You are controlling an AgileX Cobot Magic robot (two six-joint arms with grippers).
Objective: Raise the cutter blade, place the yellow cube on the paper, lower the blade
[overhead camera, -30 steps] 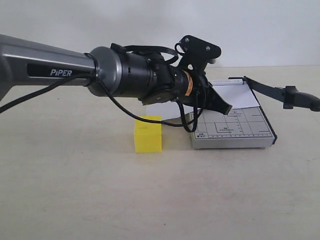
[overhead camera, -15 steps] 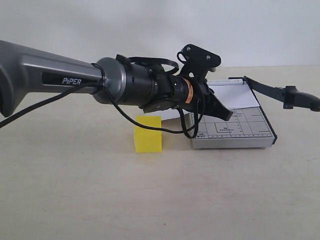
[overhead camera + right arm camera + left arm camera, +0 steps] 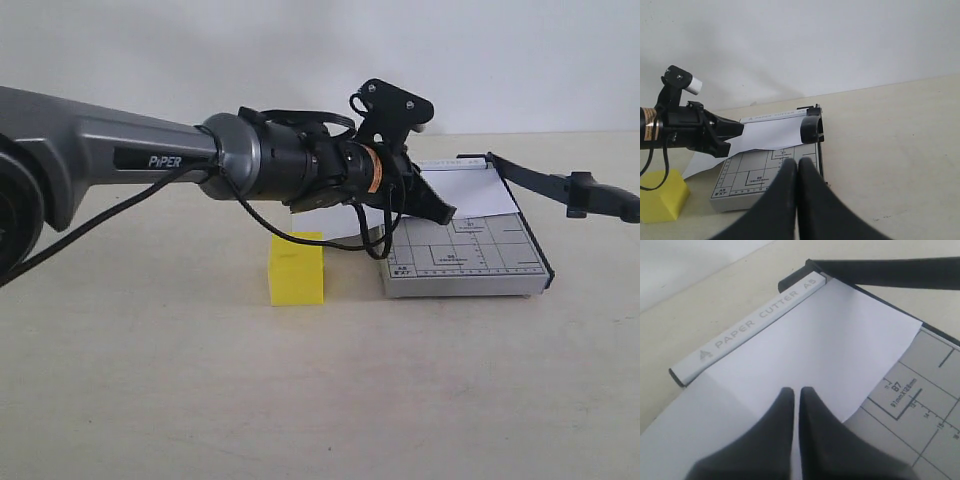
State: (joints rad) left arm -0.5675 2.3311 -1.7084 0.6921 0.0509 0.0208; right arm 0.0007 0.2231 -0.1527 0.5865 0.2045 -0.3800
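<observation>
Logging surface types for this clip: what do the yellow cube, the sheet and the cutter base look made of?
Yellow cube: matte, even colour, crisp edges; probably plastic or foam, unclear which.
Sheet: thin white paper, matte, with a soft fold crease.
Cutter base: smooth pale grey with printed grid lines and size marks; likely plastic or coated metal.
</observation>
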